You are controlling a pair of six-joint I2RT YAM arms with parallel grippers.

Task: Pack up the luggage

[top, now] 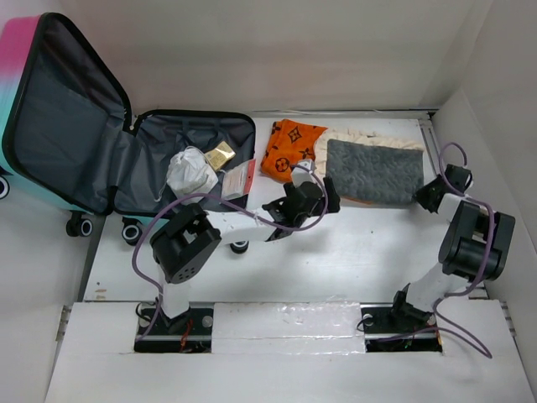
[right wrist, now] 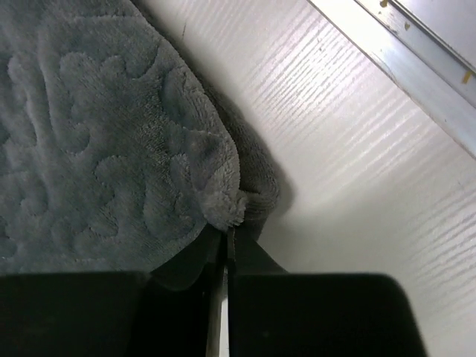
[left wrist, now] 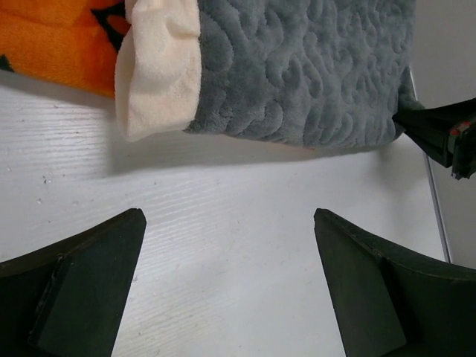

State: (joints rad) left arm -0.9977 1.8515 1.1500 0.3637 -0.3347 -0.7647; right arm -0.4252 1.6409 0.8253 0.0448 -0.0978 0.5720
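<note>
The luggage (top: 75,126) lies open at the far left, pink-to-teal shell and dark grey lining. In it are a white bag (top: 191,172), a gold packet (top: 221,155) and a red-and-white packet (top: 237,180). A folded grey blanket (top: 373,172) lies on a cream cloth (top: 369,137), next to an orange patterned cloth (top: 289,149). My left gripper (top: 323,201) is open and empty over the table, just short of the blanket (left wrist: 297,67). My right gripper (top: 430,196) is shut, pinching the blanket's near right corner (right wrist: 223,201).
White walls close the table in at the back and on the right. A metal rail (right wrist: 401,52) runs along the right wall. The luggage's wheels (top: 80,225) are along its near side, some over the table top. My right gripper's tip shows in the left wrist view (left wrist: 439,137).
</note>
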